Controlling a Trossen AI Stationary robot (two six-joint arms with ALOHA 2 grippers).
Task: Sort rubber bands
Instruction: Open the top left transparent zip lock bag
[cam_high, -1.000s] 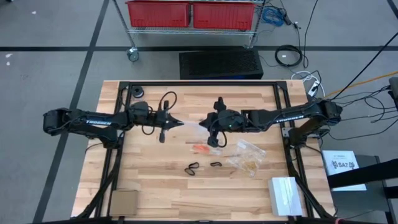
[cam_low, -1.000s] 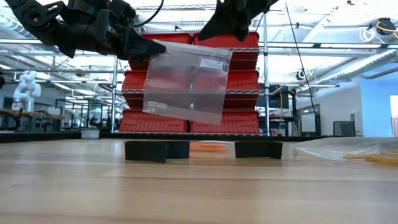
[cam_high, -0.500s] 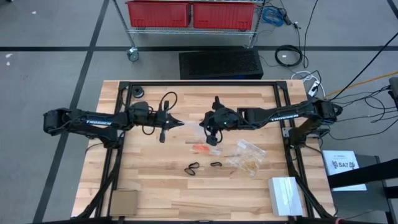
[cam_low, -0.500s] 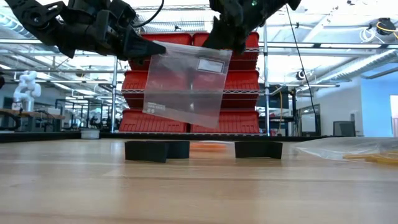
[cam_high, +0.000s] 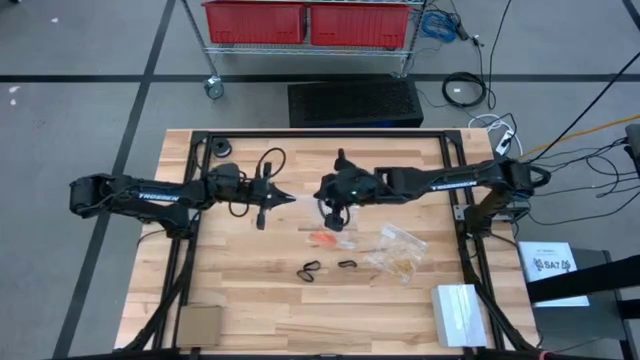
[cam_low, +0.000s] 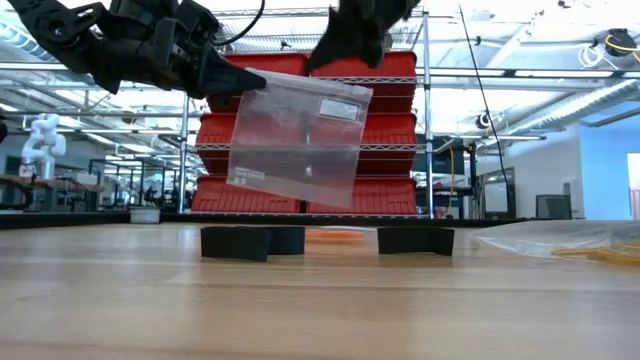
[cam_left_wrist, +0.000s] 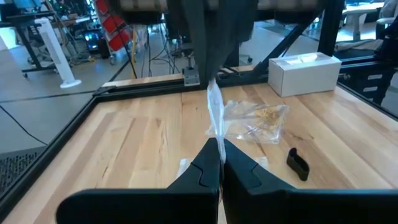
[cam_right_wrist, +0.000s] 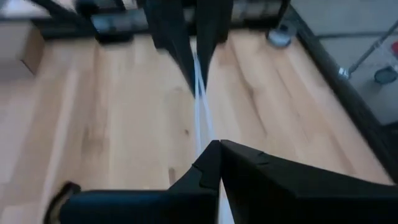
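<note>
A clear plastic bag (cam_low: 295, 140) hangs above the table's middle between my two grippers. My left gripper (cam_high: 289, 199) is shut on its top corner. My right gripper (cam_high: 326, 196) is shut and empty by the bag's top edge, close to the left one. On the table lie orange-red rubber bands (cam_high: 322, 240) and two black rubber bands (cam_high: 308, 270) (cam_high: 347, 264). Pale tan rubber bands sit inside a second clear bag (cam_high: 396, 254), which lies flat on the wood. My left gripper pinches the bag's top corner (cam_low: 246, 80) between its two shut fingers, coming in level from the table's left. The bag hangs below, clear of the table. My right gripper holds nothing between its shut fingers, near the bag's top edge (cam_right_wrist: 200, 109), slanting down from the table's right; the bag runs edge-on from near the fingertips toward the left gripper.
A white box (cam_high: 459, 315) stands at the near right and a flat brown square (cam_high: 198, 325) at the near left. A small black round part (cam_high: 221, 149) lies at the far left. A black frame (cam_high: 300, 134) borders the table.
My right gripper has moved toward the table's left, closer to the left gripper, staying shut. The hanging bag has shifted slightly left and down and tilted a little. My left gripper has kept still.
</note>
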